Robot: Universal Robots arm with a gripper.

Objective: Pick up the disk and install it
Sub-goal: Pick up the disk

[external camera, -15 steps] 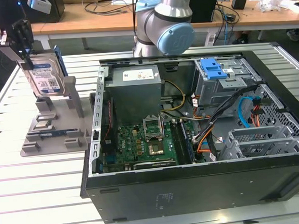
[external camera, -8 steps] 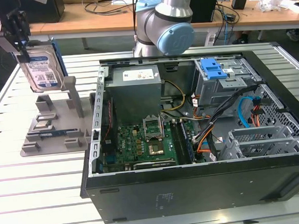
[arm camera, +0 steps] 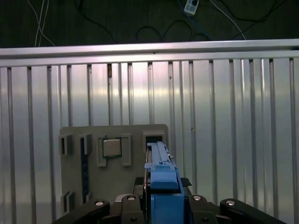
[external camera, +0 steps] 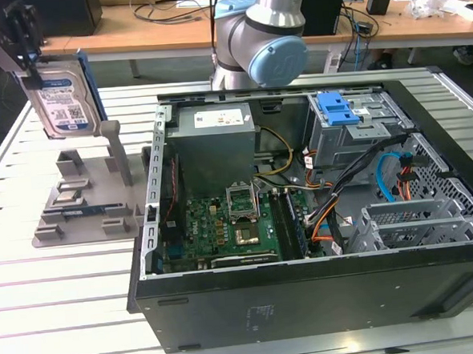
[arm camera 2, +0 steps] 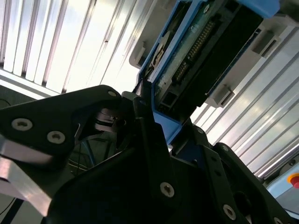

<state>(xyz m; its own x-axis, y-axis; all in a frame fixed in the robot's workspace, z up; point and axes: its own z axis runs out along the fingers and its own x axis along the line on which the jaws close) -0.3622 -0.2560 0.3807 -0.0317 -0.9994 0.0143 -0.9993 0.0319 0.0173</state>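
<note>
The hand [external camera: 29, 73] is gripping the disk [external camera: 61, 98] by its upper end, fingers closed on it, and is holding it upright in the air at the upper left of the exterior view. The disk is hanging with its white-and-blue label facing the camera and a blue side rail [external camera: 87, 86] running down the edge toward the exterior view's right. Below it, a grey holder [external camera: 85, 204] is lying on the slatted tabletop [external camera: 59, 292], and the disk is hanging clear of the holder's base. The open computer case [external camera: 308, 293] is taking up the centre and right of the frame, apart from the disk. Inside it, a grey metal box [external camera: 215, 150] is sitting beside a cage with a blue latch [external camera: 337, 108], and a green motherboard [external camera: 227, 226] is lying in front of them. The arm [external camera: 264, 31] is rising behind the case at the top centre. In the second wrist view the black fingers [arm camera 2: 149, 140] are pressing against the disk's blue end.
</note>
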